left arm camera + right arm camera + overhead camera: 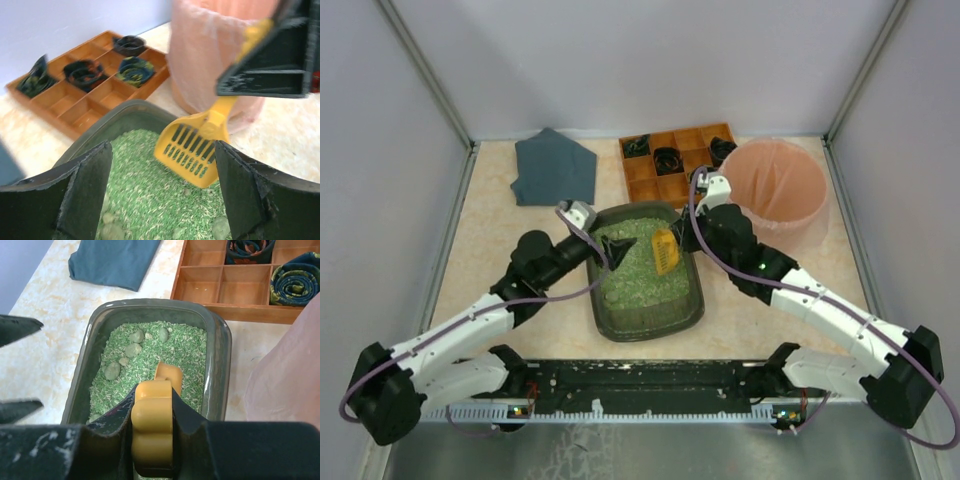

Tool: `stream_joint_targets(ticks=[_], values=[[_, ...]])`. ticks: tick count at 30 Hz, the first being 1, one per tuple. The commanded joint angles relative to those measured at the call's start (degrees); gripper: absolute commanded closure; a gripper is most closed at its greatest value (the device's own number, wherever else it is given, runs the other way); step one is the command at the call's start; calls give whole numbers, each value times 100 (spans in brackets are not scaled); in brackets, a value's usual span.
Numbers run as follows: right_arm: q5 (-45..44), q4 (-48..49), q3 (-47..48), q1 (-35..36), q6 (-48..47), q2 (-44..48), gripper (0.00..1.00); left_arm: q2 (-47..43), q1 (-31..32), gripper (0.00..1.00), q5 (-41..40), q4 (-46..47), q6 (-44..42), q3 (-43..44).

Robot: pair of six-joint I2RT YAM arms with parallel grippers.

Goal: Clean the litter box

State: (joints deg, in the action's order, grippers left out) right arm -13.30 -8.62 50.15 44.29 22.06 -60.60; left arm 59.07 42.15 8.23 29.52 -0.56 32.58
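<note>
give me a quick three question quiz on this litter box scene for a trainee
1. True or false: the right pincer is shut on the handle of the yellow scoop.
2. Where is the scoop's slotted head? A) inside the pink bin B) over the litter box C) on the blue-grey cloth
3. In one word, is the left pincer open or shut?

Key: 1 true; 2 B; 3 open
</note>
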Motion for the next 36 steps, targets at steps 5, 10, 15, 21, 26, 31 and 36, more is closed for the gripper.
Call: stream_joint_targets(ticks=[5, 10, 15, 21, 26, 31, 36], values=[[-90, 24, 1104, 36, -858, -699, 100, -547, -1812, 11, 39, -2972, 1971, 531], [-121, -810, 2252, 42, -1363, -1767, 100, -383, -2340, 11, 404, -3703, 1697, 825], [46, -467, 2313, 88, -2494, -2259, 100, -147, -2361, 19, 829, -4059, 1460, 1006], [510, 264, 2073, 126, -3321, -2495, 100, -415, -2361, 24, 793, -4235, 1357, 848], [618, 1521, 1336, 391, -4033, -2479, 100, -662, -2361, 26, 780, -4463, 1344, 674], [991, 2186, 1194, 408, -4407, -2783, 100, -914, -2361, 26, 720, -4600, 1338, 511], [993, 2583, 1236, 418, -4430, -3066, 100, -1004, -2362, 26, 649, -4698, 1317, 444]])
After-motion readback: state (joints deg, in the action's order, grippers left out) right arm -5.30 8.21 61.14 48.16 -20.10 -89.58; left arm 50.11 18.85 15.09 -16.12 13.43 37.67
